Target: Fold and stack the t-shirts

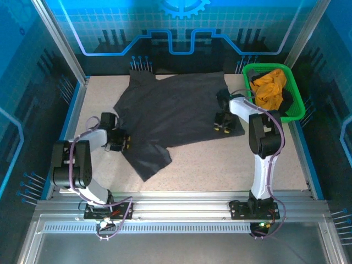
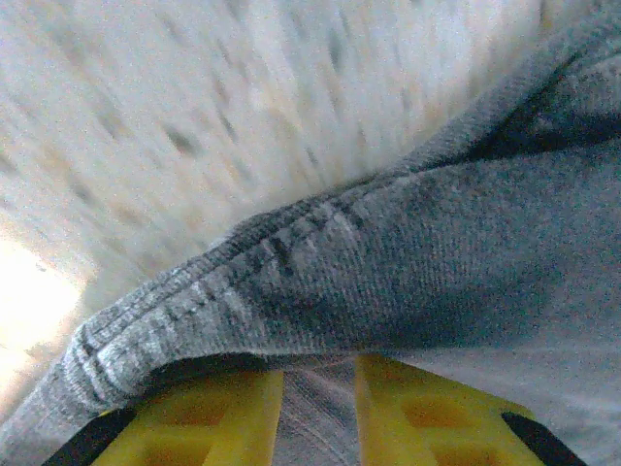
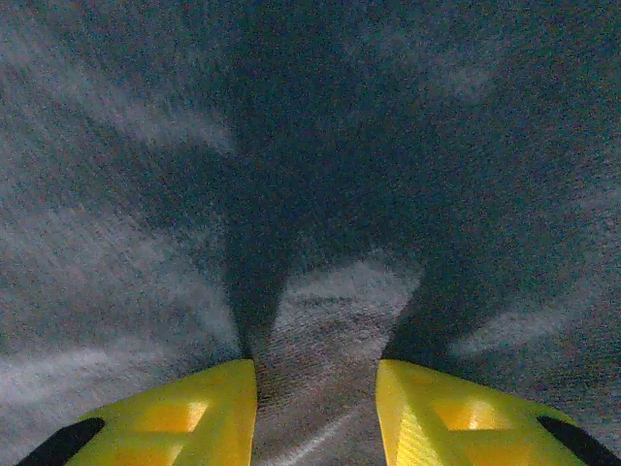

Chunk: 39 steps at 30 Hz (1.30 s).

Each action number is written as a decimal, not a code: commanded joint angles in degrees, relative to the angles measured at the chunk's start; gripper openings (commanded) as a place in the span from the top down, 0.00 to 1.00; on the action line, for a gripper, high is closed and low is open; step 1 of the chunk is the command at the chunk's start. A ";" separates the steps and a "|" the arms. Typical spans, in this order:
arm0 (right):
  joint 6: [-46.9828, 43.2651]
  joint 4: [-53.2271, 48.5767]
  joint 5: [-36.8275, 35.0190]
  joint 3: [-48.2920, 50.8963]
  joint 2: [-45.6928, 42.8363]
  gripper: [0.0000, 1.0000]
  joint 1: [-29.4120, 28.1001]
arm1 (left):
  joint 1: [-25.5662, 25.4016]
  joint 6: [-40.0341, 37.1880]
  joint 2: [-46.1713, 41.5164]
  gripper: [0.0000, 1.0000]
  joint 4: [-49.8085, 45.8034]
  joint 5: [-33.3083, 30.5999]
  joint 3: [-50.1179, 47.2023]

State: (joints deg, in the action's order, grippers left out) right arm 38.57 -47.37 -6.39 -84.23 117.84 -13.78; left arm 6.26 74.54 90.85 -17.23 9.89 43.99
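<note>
The stitched edge of the black t-shirt [image 1: 176,110] is being pinched by the left gripper [image 1: 118,144], whose yellow fingers [image 2: 213,417] are being kept only narrowly apart with grey cloth filling the gap. In the left wrist view, the hem [image 2: 243,282] is being draped across just ahead of the fingertips, and the speckled table [image 2: 194,116] is lying beyond it.

A ridge of the same shirt [image 3: 310,146] is being released by the right gripper [image 1: 224,125]. Its fingers [image 3: 194,413] are partly closed, and the cloth is lying loose between them. Dark fabric is spreading ahead of this gripper and to both sides of it.

The shirt is lying spread over the table [image 1: 220,165] between the two grippers. The orange t-shirt [image 1: 269,88] is being held in the green basket [image 1: 291,116], just beyond and to the right of the right gripper.
</note>
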 commanded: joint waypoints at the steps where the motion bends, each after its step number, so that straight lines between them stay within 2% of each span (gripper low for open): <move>1: 8.13 -5.57 4.11 9.50 -5.13 0.61 -4.09 | 4.40 -6.00 0.17 0.71 -5.84 -1.70 -2.56; 6: 16.37 -2.60 4.84 20.52 -13.91 0.60 -7.05 | 5.36 -10.33 0.62 0.70 -6.82 1.36 -1.97; 9: 16.76 -2.51 2.23 22.85 -16.62 0.60 -5.65 | 4.67 -10.91 0.70 0.68 -6.43 3.80 -2.47; 11: 14.96 0.14 3.48 23.60 -18.01 0.60 -3.80 | 3.68 -12.31 -0.14 0.63 -6.12 5.29 -2.23; 13: 12.00 1.29 4.25 22.44 -19.04 0.60 -2.34 | 1.87 -15.07 -2.08 0.57 -9.82 4.10 0.16; 15: 8.73 0.06 3.00 19.57 -19.48 0.60 -1.58 | -0.69 -17.26 -5.87 0.48 -14.70 0.35 2.45; 17: 6.02 -0.73 2.44 17.74 -20.14 0.59 -0.70 | -3.60 -17.72 -9.80 0.44 -18.44 -3.16 3.28; 23: 3.22 -3.53 2.70 17.76 -25.19 0.56 1.68 | -8.62 -13.47 -22.14 0.45 -29.15 -7.25 -2.56; 26: 3.23 -4.22 3.27 21.43 -29.29 0.55 1.90 | -10.56 -12.00 -28.24 0.46 -34.46 -6.35 -6.46; 29: 3.61 -3.45 5.47 26.18 -33.31 0.53 2.38 | -13.38 -9.23 -32.62 0.45 -34.35 -2.62 -11.36; 31: 3.51 -2.97 6.75 28.64 -35.46 0.51 3.00 | -15.40 -6.83 -33.43 0.44 -33.40 -0.11 -13.66; 34: 3.44 -2.69 8.16 31.09 -37.35 0.50 4.40 | -18.64 -5.18 -32.55 0.44 -32.86 -0.78 -14.60; 39: 3.26 -2.52 9.12 33.07 -38.96 0.50 6.26 | -20.93 -4.20 -27.77 0.44 -28.58 -0.03 -15.34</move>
State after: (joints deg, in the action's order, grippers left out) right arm 42.52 -49.32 0.84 -51.86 80.44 -8.75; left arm -13.32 68.14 60.80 -47.48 8.23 29.39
